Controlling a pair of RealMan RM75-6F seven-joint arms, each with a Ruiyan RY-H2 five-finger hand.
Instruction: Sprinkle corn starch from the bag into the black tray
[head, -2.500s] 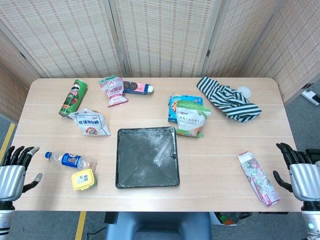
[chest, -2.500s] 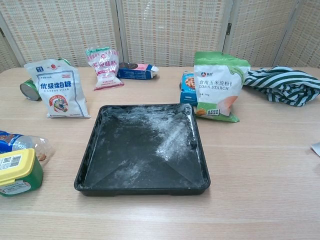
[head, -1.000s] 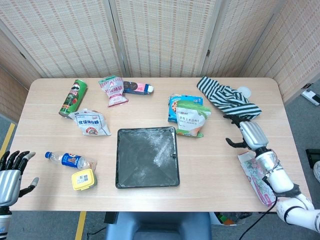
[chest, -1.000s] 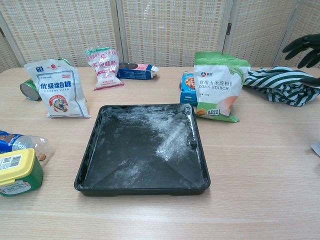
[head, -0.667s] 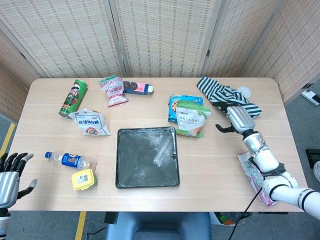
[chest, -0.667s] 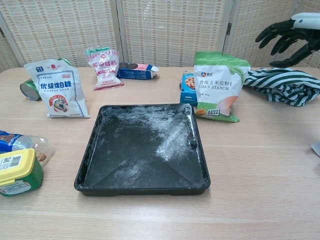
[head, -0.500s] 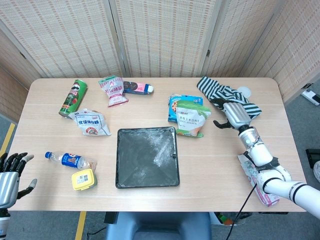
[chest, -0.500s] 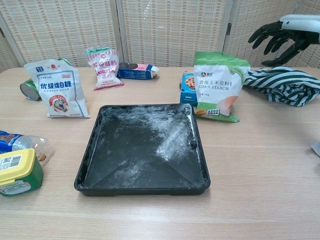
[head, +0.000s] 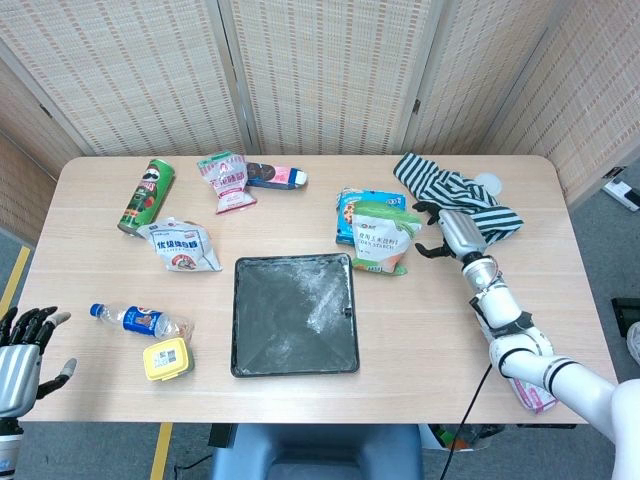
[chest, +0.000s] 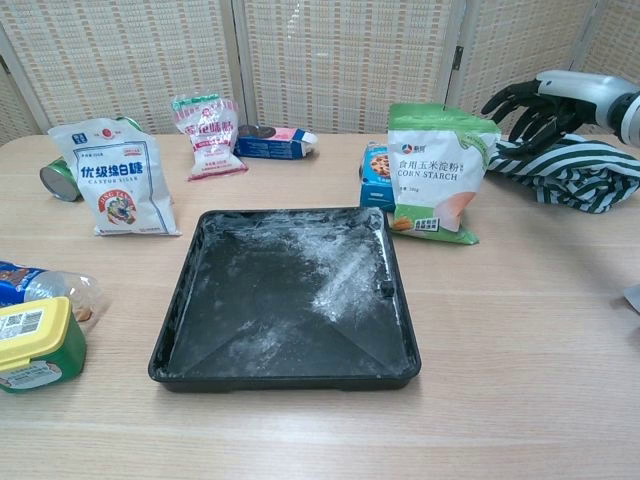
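The corn starch bag (head: 381, 238) (chest: 436, 172), white and green, stands upright just beyond the far right corner of the black tray (head: 295, 314) (chest: 287, 300), whose floor is dusted with white powder. My right hand (head: 448, 230) (chest: 535, 103) hovers open a little to the right of the bag's top, fingers spread toward it, touching nothing. My left hand (head: 20, 352) is open at the lower left edge of the head view, off the table and far from the tray.
A striped cloth (head: 458, 196) lies behind the right hand. A blue packet (head: 352, 211) sits behind the bag. Sugar bag (head: 183, 246), chips can (head: 147, 194), pink pouch (head: 227, 181), water bottle (head: 140, 321) and yellow-lidded tub (head: 167, 359) occupy the left side. A floral box (head: 520, 360) lies near right.
My right hand has swept from the table's near right edge forward and left, coming down close beside the corn starch bag. The left hand dropped slightly. The bag and tray stayed put.
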